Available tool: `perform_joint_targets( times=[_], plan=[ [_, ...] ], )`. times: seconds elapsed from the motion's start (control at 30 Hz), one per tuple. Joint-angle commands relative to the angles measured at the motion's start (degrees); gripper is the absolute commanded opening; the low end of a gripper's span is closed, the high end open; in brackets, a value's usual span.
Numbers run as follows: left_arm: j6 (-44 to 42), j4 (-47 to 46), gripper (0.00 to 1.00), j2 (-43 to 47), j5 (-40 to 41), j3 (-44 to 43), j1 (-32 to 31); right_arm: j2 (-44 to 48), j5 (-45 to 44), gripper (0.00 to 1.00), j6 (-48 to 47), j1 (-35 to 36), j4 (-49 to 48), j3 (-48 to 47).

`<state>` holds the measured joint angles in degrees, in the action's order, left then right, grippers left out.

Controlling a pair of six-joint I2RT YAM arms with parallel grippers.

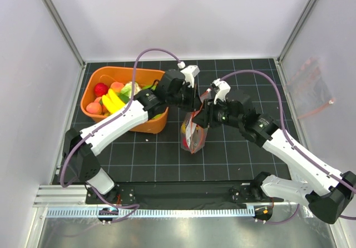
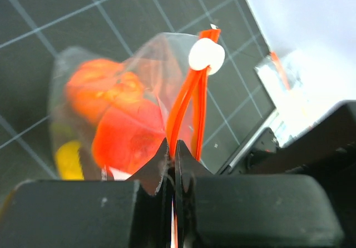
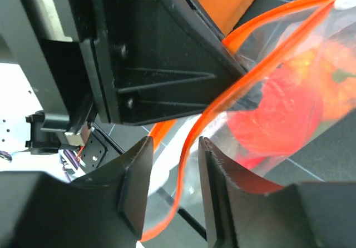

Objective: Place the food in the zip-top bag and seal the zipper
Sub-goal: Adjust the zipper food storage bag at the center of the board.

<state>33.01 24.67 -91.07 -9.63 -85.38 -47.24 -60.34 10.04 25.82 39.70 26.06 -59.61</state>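
My left end effector (image 2: 172,162) is pinched tight on the zipper (image 2: 188,106). Its two red-orange strips run up out of the closed tips toward 12 o'clock and meet at the white tab (image 2: 206,55). My right end effector (image 3: 174,148) stands with its fingers apart — the zipper strip passes down through the gap, and I can't tell whether either finger touches it.

The zip-top bag (image 1: 192,135) hangs below both of them near the middle of the desk (image 1: 233,153). Its lower end is at or close to the dark grid, but I can't tell whether it rests there. Through the clear plastic I see food: a red piece (image 2: 125,139), an orange piece (image 2: 100,87) at 11 o'clock from it, and a yellow piece (image 2: 69,159) at 9 o'clock.

From overhead, the orange tub (image 1: 150,124) sits at 10 o'clock from the bag — a yellow banana (image 1: 114,100) and a red fruit (image 1: 100,89) are among the pieces in it. My left arm reaches over the tub's near corner.
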Motion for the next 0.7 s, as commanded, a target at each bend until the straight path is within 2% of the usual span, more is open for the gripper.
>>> perform_joint_targets(
  times=[0.0, 0.07, 0.23, 0.33, 0.47, 0.67],
  plan=[
    [-2.2, -4.1, 0.05, -1.5, -10.5, -2.8, 1.4, 2.5, -1.2, 0.47, 0.4, 0.2, -3.5, 1.0],
    [-2.5, -3.0, 0.09, -3.1, -13.6, -4.3, 2.5, 4.1, -3.8, 0.52, 0.4, 0.3, -4.7, 2.9],
    [-3.0, -1.6, 0.13, -4.1, -14.1, -4.6, 3.6, 4.5, -7.8, 0.59, 1.2, 0.2, -5.1, 4.2],
    [-2.4, -1.5, 0.15, -3.9, -12.6, -4.6, 3.6, 2.2, -6.2, 0.62, 1.7, 0.2, -3.8, 2.5],
    [1.9, -1.0, 0.17, -3.5, -7.6, -4.4, 3.6, 0.4, -5.0, 0.75, 3.3, 0.3, -4.7, 2.0],
    [6.4, -4.1, 0.20, -2.7, -4.9, -1.5, 2.7, -0.7, -5.8, 0.80, 5.1, 0.2, -6.5, 2.4]
  ],
)
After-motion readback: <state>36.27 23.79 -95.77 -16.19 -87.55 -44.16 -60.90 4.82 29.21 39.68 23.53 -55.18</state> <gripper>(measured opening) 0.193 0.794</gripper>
